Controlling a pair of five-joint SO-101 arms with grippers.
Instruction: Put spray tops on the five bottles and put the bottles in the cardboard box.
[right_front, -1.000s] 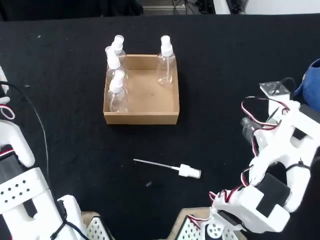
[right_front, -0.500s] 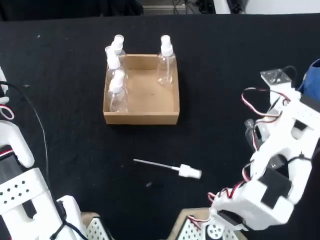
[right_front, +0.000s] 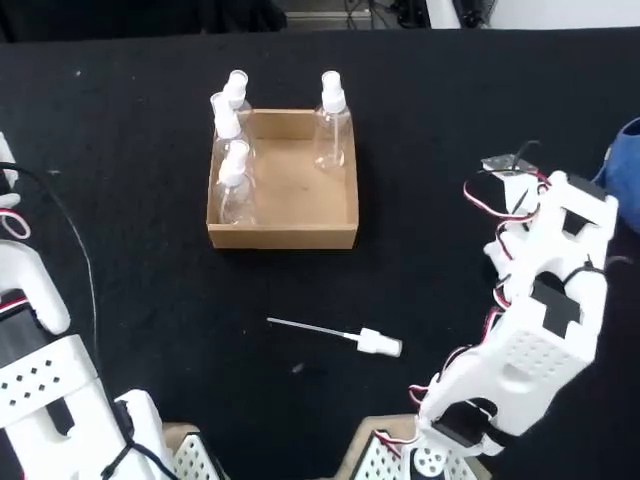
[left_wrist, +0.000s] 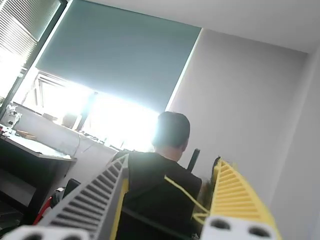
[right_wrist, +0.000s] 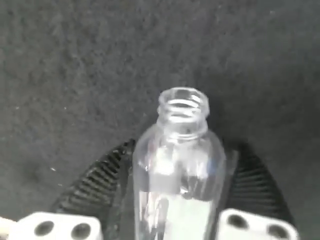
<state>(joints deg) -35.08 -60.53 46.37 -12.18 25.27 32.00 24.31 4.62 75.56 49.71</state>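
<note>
I saw the cardboard box sitting open on the black counter. Three clear bottles with white spray tops stood along its left wall, and a fourth bottle, also capped, stood in its far right corner. A loose spray top lay on the counter nearer to me, its dip tube pointing left. The uncapped bottle, its threaded neck bare, was between the right gripper's still open fingers.
</note>
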